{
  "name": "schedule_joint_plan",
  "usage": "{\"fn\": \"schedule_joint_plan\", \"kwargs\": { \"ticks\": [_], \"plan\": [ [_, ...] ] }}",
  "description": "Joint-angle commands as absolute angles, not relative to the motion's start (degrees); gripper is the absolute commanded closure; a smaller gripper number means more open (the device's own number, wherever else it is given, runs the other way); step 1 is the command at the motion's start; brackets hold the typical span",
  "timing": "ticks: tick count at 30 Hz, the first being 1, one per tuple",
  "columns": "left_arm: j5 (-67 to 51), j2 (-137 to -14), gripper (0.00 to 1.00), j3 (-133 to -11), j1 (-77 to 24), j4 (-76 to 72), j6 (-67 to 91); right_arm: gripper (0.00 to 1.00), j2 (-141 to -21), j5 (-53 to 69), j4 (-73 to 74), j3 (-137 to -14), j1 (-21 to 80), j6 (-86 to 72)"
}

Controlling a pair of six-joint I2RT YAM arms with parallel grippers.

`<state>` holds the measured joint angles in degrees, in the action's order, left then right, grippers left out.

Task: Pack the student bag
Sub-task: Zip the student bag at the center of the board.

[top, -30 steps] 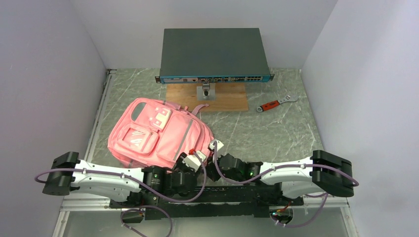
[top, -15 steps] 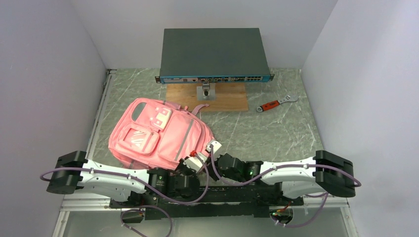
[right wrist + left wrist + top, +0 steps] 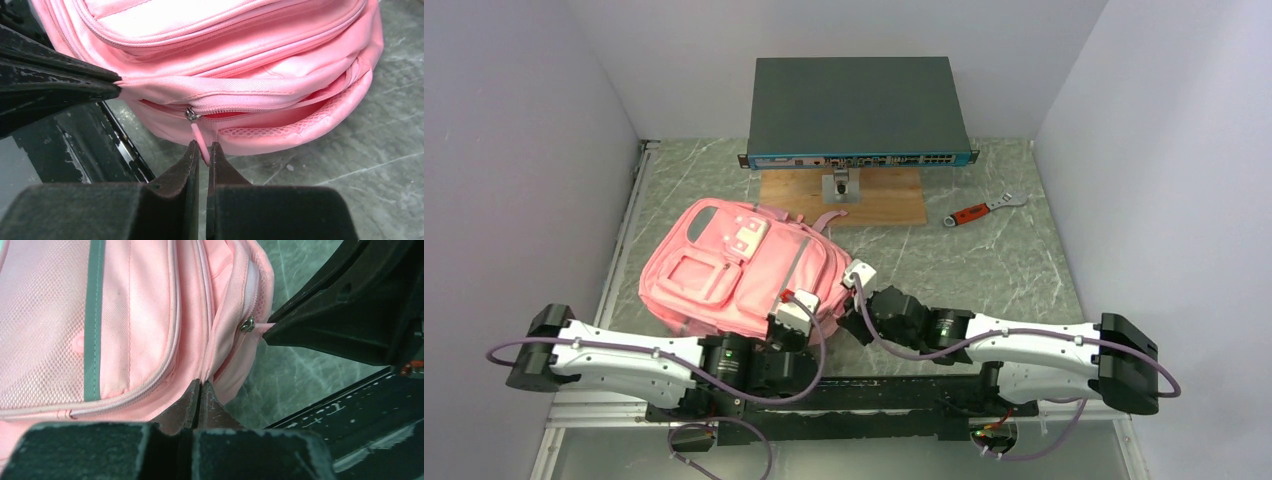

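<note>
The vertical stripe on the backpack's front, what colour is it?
Grey stripe on the pink student bag, clearest in the left wrist view.

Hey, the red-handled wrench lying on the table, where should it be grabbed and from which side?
Probably the red handle, from straight above. The wrench lies flat on the table, so no finger gets under it; close across the handle's narrow width, square to its slanted line. The metal head looks less even.

left arm (image 3: 624, 358) low, stretched inward | left fingers (image 3: 187, 404) closed | right arm (image 3: 1034, 340) low, stretched inward | right fingers (image 3: 187, 172) closed
</note>
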<state>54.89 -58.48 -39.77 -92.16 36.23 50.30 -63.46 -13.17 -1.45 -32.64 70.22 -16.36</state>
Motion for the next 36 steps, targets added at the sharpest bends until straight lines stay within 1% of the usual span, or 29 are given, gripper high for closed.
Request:
{"fn": "schedule_joint_plan", "kwargs": {
  "ticks": [1, 2, 3, 6, 7, 9, 11, 13, 14, 15, 16, 17, 18, 20, 24, 27, 30, 32, 34, 35, 36],
  "plan": [
    [59.1, -52.0, 1.0, -42.4, -94.0, 56.9, 55.1, 1.0, -61.5, -30.6, 10.7, -35.4, 63.2, -9.9],
    [59.6, -51.0, 1.0, -42.9, -94.1, 59.8, 57.6, 1.0, -61.0, -33.0, 12.1, -36.0, 63.0, -8.9],
    [60.0, -50.0, 1.0, -43.2, -94.2, 62.0, 59.5, 1.0, -60.1, -32.8, 13.3, -36.8, 62.6, -7.2],
    [60.4, -47.4, 1.0, -42.8, -94.3, 62.1, 59.2, 1.0, -55.1, -21.9, 16.7, -40.6, 61.9, -6.2],
    [60.1, -46.7, 1.0, -42.3, -94.3, 60.5, 57.7, 1.0, -53.5, -15.7, 16.6, -41.5, 61.1, -8.7],
    [58.9, -45.6, 1.0, -41.2, -94.2, 55.6, 53.9, 1.0, -52.2, -8.9, 16.9, -43.3, 59.6, -16.4],
    [54.7, -44.5, 1.0, -41.0, -94.3, 50.1, 48.6, 1.0, -53.9, -3.0, 17.7, -44.9, 58.4, -25.5],
    [50.2, -43.1, 0.98, -41.1, -94.3, 42.7, 42.1, 1.0, -56.5, 4.8, 14.3, -44.1, 58.3, -35.9],
    [48.4, -42.2, 0.88, -40.8, -94.2, 38.2, 38.6, 1.0, -57.3, 8.3, 10.6, -42.2, 58.3, -40.6],
    [47.2, -41.1, 0.66, -40.0, -94.2, 33.9, 35.9, 1.0, -58.1, 10.7, 6.5, -40.7, 58.3, -45.4],
    [46.4, -40.5, 0.49, -39.0, -94.3, 29.2, 33.6, 1.0, -58.6, 12.0, 3.7, -39.8, 58.2, -49.9],
    [45.9, -40.1, 0.36, -37.6, -94.3, 22.9, 31.0, 1.0, -59.2, 13.0, 1.7, -39.5, 58.1, -52.9],
    [45.4, -40.0, 0.28, -35.5, -94.3, 18.4, 27.6, 1.0, -59.2, 13.0, 2.1, -40.0, 57.9, -55.0],
    [44.7, -41.2, 0.24, -33.7, -94.3, 12.5, 24.6, 1.0, -57.6, 10.0, 5.4, -41.0, 57.5, -59.1],
    [43.9, -47.0, 0.28, -32.9, -94.3, 8.7, 24.1, 1.0, -52.7, 9.7, 6.4, -38.8, 54.4, -68.4],
    [44.7, -52.1, 0.29, -33.8, -94.3, 10.8, 27.3, 1.0, -51.5, 8.1, 8.8, -39.0, 54.1, -69.9],
    [49.6, -56.9, 0.3, -34.9, -94.3, 15.1, 33.9, 1.0, -51.5, 10.3, 6.4, -37.5, 54.0, -71.1],
    [54.1, -60.1, 0.38, -36.4, -94.2, 21.4, 40.1, 1.0, -51.9, 11.1, 5.9, -37.7, 54.0, -69.5],
    [57.4, -62.4, 0.5, -38.1, -94.0, 28.9, 45.7, 1.0, -52.4, 10.7, 8.8, -38.8, 54.1, -66.5],
    [58.5, -63.4, 0.61, -39.0, -93.9, 32.3, 48.3, 1.0, -52.2, 10.0, 10.9, -39.1, 54.0, -65.2],
    [59.3, -64.5, 0.79, -40.2, -93.9, 35.7, 50.8, 1.0, -51.5, 9.2, 12.5, -39.2, 54.0, -64.5]
  ]
}}
